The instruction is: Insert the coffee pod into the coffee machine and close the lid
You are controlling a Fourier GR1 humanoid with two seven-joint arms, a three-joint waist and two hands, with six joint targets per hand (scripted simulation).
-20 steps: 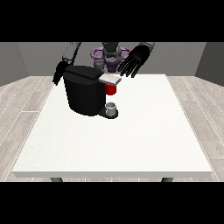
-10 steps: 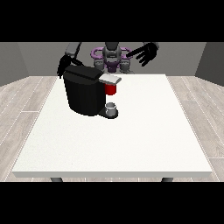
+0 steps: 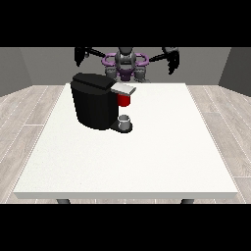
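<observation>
Both hands hang in the air behind the table's far edge, raised out to either side of the robot's body (image 3: 125, 63) and touching nothing. At the view's right, the hand (image 3: 171, 60) sits at the end of an arm stretched outward, its dark fingers pointing downward and hanging relaxed, holding nothing. At the view's left, the other hand (image 3: 81, 54) is likewise lifted clear, above and just behind the top of the coffee machine (image 3: 95, 100); its fingers also point down, but they are too small and dark to tell whether they are straight or curled.

Nearer the camera, the black coffee machine stands upright on the left half of the white table (image 3: 162, 147), well below and in front of both hands. Its grey lid (image 3: 122, 88) lies roughly level over the front of the machine, jutting toward the view's right. Directly beneath the lid is a red thing at the machine (image 3: 124, 100). Below that, on the machine's base plate, rests a small grey thing (image 3: 125, 120); whether it is the coffee pod cannot be told. It lies well apart from either hand, closer to the one at the view's left, with the body of the machine standing between them.

Grey walls and a pale plank floor (image 3: 29, 112) surround the table.
</observation>
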